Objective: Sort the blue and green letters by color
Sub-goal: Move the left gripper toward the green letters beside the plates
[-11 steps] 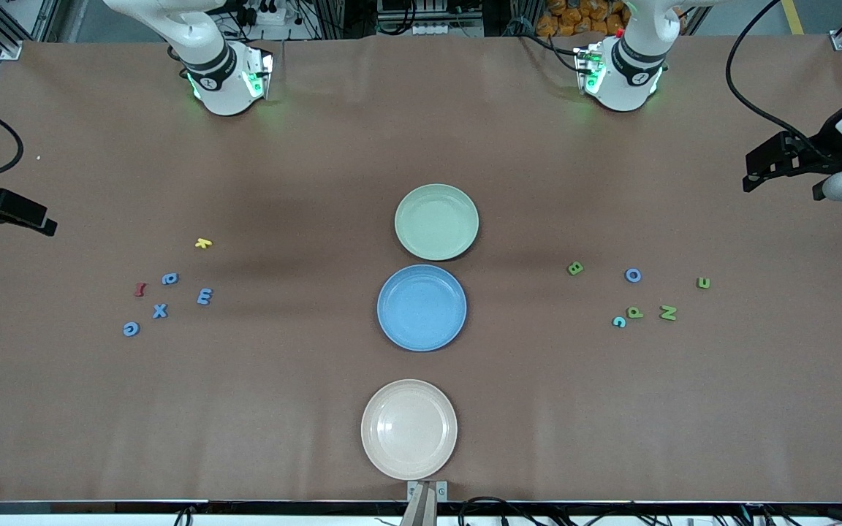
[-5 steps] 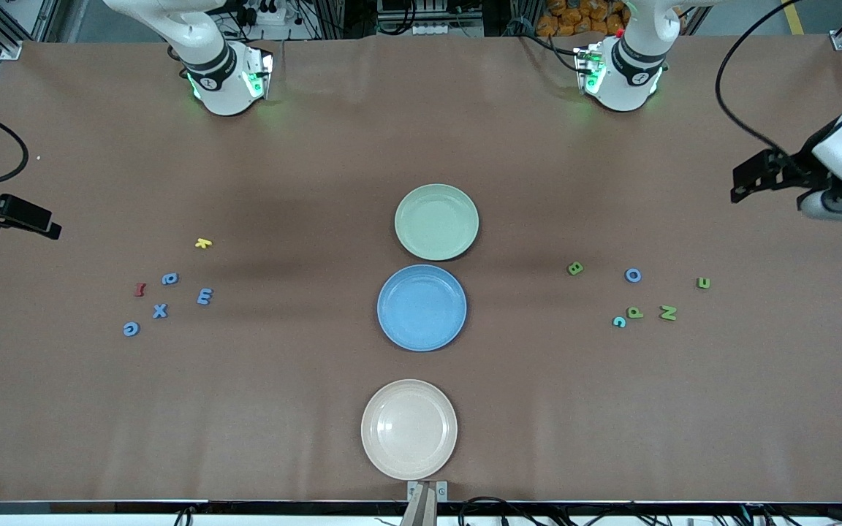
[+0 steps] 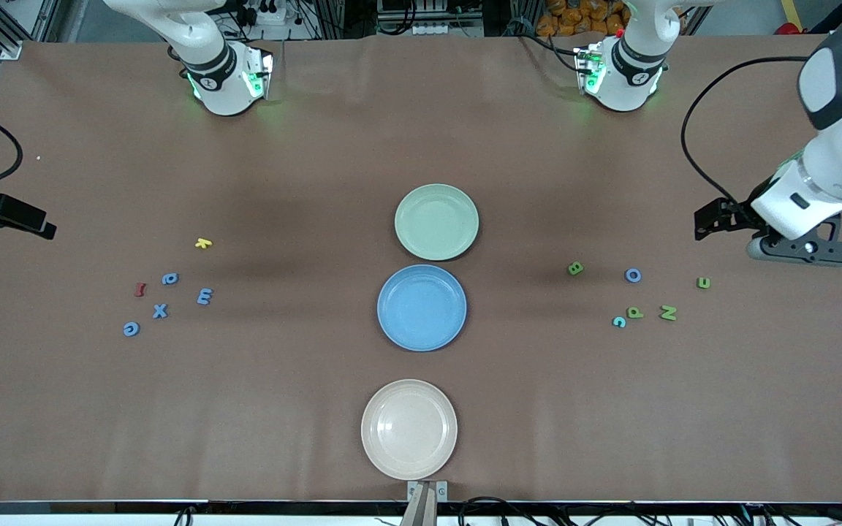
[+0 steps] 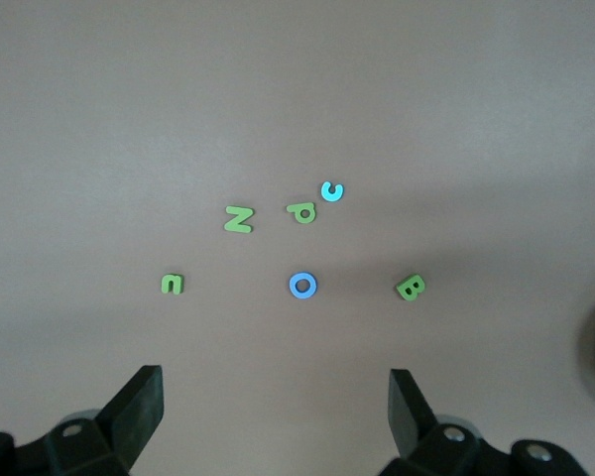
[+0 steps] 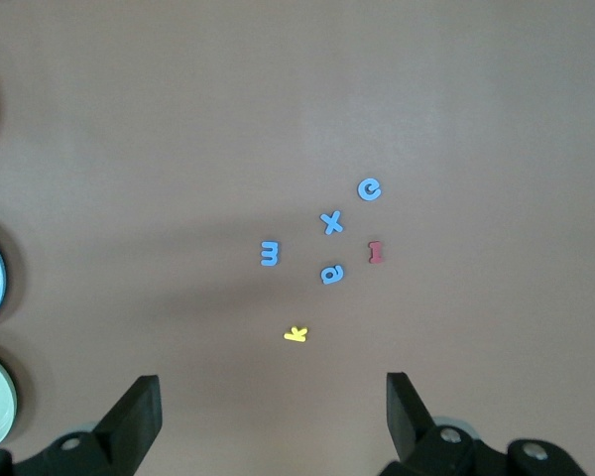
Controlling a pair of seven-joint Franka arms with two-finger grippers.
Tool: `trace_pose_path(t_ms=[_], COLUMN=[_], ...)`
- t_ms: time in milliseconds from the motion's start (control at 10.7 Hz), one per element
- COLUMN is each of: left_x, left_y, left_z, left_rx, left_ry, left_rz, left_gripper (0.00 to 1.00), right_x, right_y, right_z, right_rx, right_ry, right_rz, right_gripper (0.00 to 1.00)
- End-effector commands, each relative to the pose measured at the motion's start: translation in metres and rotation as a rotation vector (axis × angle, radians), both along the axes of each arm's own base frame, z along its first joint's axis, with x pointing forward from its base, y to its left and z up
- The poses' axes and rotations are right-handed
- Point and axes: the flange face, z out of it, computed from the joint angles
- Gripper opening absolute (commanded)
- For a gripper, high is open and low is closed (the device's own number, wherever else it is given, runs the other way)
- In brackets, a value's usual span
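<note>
Left gripper (image 4: 276, 412): up in the air at the left arm's end of the table, jaws spread wide, nothing between them.
Right gripper (image 5: 273, 416): up in the air at the right arm's end of the table, jaws also spread wide and empty; in the front view only its dark camera bracket shows at the edge.
Green letters: four lie flat on the table ahead of the left gripper's jaws: B (image 3: 575, 268), P (image 3: 634, 313), N (image 3: 668, 313) and a small green letter (image 3: 703, 283) nearest the left gripper.
Blue O (image 3: 633, 275): on the table among the green letters, straight ahead of the gap between the left jaws in the left wrist view.
Turquoise letter (image 3: 619, 321): just beside the P, a lighter colour than the O.
Blue letters: four lie ahead of the right gripper's jaws: m (image 3: 205, 296), x (image 3: 160, 311), a (image 3: 170, 278) and e (image 3: 131, 329), all apart from one another.
Yellow letter (image 3: 203, 243): closest to the right jaws of that cluster, apart from the blue ones.
Dark red letter (image 3: 139, 289): near the a and x, touching neither.
Green plate (image 3: 436, 221): mid-table, between the two clusters, bare.
Blue plate (image 3: 422, 307): just beside the green plate, nearer the front camera, bare.
Beige plate (image 3: 408, 429): nearest the front camera, apart from the blue plate, bare.
</note>
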Motion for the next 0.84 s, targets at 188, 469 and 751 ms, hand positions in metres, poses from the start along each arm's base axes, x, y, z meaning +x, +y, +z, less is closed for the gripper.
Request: trace_pose_path(t_ms=[188, 469, 751], left_x=[0.019, 0.032, 0.042], left_y=[0.016, 0.026, 0.026], left_z=[-0.072, -0.11, -0.136], left_rx=[-0.002, 0.002, 0.012], left_ry=[0.005, 0.027, 0.06], left_rz=[0.052, 0.059, 0.054], left_gripper=[1.0, 1.0, 1.0], right_x=[0.002, 0.013, 0.024], right_y=[-0.024, -0.029, -0.029], right_z=[0.003, -0.01, -0.033], right_rx=[0.006, 0.002, 0.001], right_ry=[-0.026, -0.049, -0.035], right_rz=[-0.054, -0.065, -0.064], right_gripper=[1.0, 1.0, 1.0])
